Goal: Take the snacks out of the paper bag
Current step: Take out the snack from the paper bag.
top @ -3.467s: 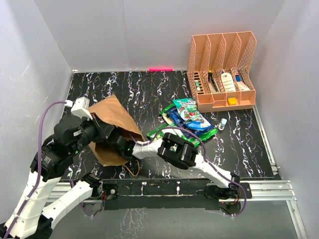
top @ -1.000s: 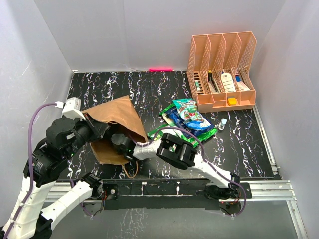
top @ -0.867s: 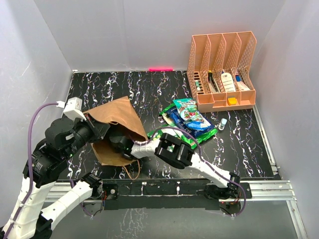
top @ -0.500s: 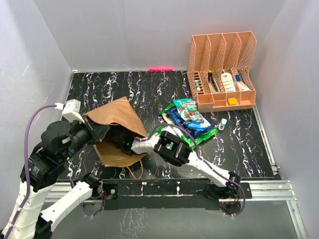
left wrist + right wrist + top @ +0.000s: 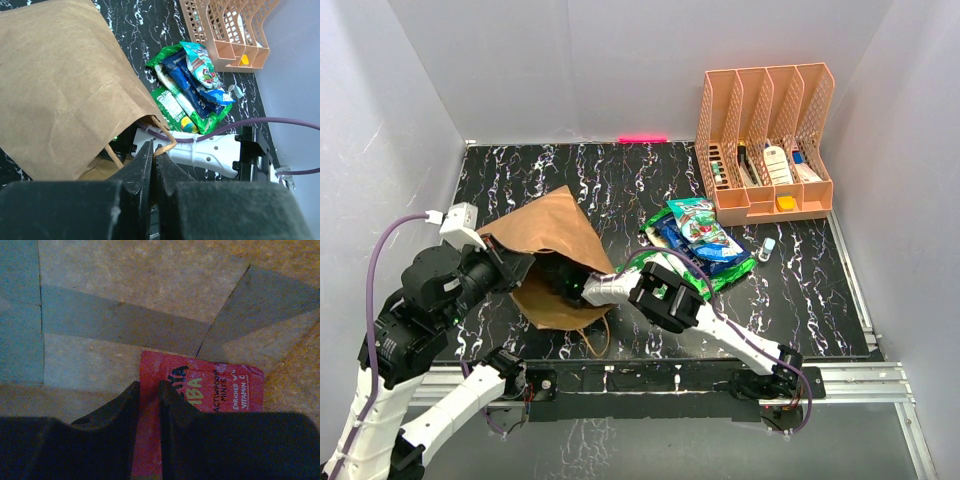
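The brown paper bag [image 5: 552,232] lies on its side at the table's left, its mouth facing right. My left gripper [image 5: 152,147] is shut on the bag's twisted handle [image 5: 167,143] and holds the mouth up. The right arm [image 5: 665,295] reaches into the bag, and its gripper is hidden in the top view. Inside, my right gripper [image 5: 149,386] is closing on the left edge of a small red packet [image 5: 215,387] that lies on the bag's inner wall. Other snacks [image 5: 698,238] are piled on the table right of the bag: green, dark blue and teal packets [image 5: 192,90].
An orange file rack [image 5: 765,140] with small bottles and tubes stands at the back right. A small bottle [image 5: 767,248] lies just right of the packet pile. Grey walls close in the black marbled table [image 5: 590,175] on three sides.
My left arm has pulled back and to the left, lifting the bag's mouth wider. The right arm has pushed deeper into the bag.
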